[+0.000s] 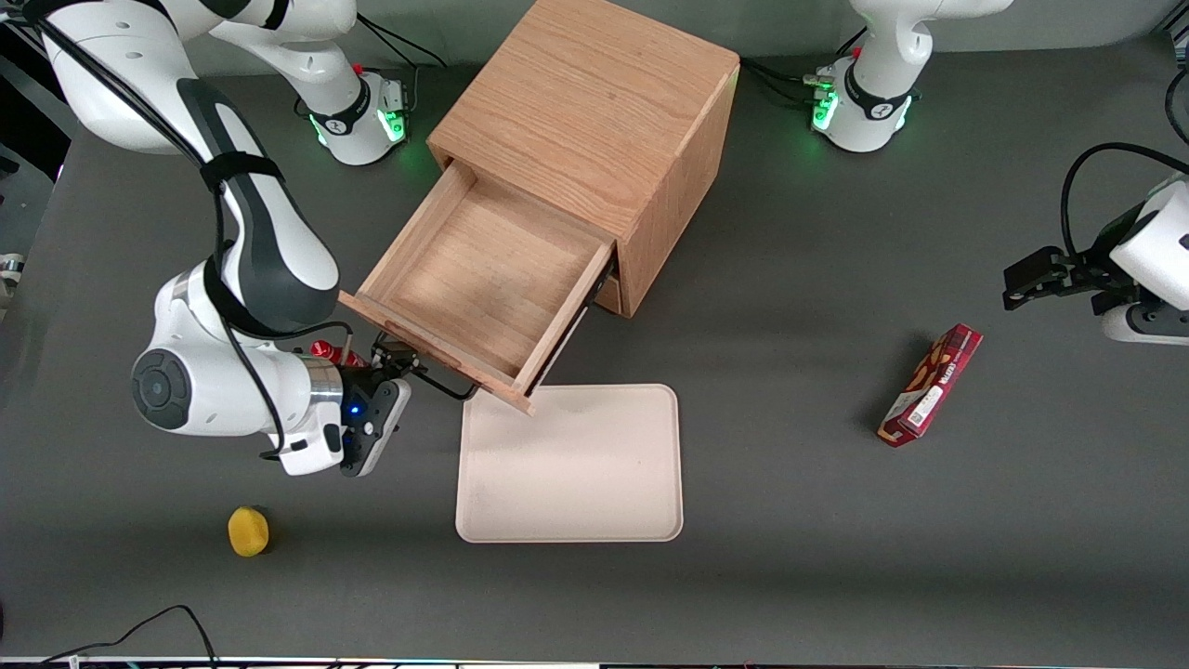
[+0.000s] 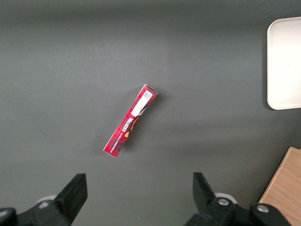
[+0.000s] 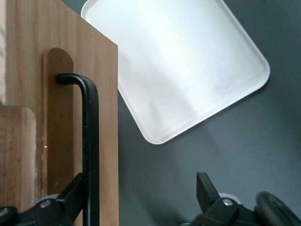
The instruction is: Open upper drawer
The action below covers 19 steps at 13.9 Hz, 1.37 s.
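So the light oak upper drawer is sitting pulled well out of the oak cabinet box, front corner hanging over the cream plastic tray. Right arm's black two-finger gripper is hovering at the drawer's black wire handle, fingers spread wide, one finger touching the handle.

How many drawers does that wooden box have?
2 show. The light oak upper drawer is pulled far out, the gripper at its black wire handle. A lower drawer peeks beneath it; others may be hidden.
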{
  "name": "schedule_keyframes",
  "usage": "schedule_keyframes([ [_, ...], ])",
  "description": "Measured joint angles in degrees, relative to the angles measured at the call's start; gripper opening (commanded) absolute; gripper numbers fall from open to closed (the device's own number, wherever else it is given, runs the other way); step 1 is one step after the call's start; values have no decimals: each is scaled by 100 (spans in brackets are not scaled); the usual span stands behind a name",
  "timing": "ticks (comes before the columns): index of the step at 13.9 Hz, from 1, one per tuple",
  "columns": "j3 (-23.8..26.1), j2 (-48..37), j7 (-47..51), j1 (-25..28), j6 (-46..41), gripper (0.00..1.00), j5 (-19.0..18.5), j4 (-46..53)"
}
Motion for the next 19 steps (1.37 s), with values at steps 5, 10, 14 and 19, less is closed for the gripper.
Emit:
schedule_keyframes([
  [5,-37,-5,26,0,-677,100,-10,630],
  [10,83,-845,1932,52,-1699,100,-10,1110],
  [14,124,-1692,4549,86,-2406,100,-20,1107],
  [19,96,-2083,6788,67,-2567,100,-691,994],
])
